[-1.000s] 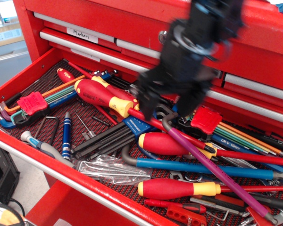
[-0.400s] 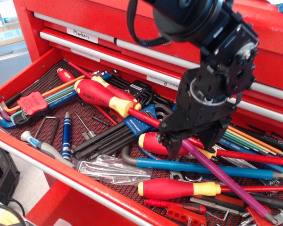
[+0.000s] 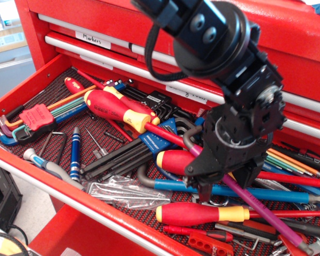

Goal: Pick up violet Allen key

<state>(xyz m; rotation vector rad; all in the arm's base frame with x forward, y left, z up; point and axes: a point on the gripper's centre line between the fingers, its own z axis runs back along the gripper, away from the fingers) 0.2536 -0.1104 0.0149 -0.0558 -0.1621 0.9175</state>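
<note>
Gripper [image 3: 224, 188] is positioned low over the open red tool drawer [image 3: 21, 90], directly above the upper part of the violet Allen key [image 3: 256, 205]. Its black body hides the section of shaft nearest the bend. One dark finger [image 3: 205, 191] reaches down on the near side of the shaft, over the blue-shafted L-key [image 3: 229, 191]; the other finger is on the far side of the shaft, so the jaw is open around it.

Key position: the dark grey curved end [image 3: 188, 137] emerges at the gripper's left edge, beside a red screwdriver handle [image 3: 176, 161]. The violet shaft exits below the gripper and runs diagonally down and right, crossing over the blue-shafted L-key and a red-and-yellow screwdriver [image 3: 202, 213] toward the drawer's front right corner.
</note>
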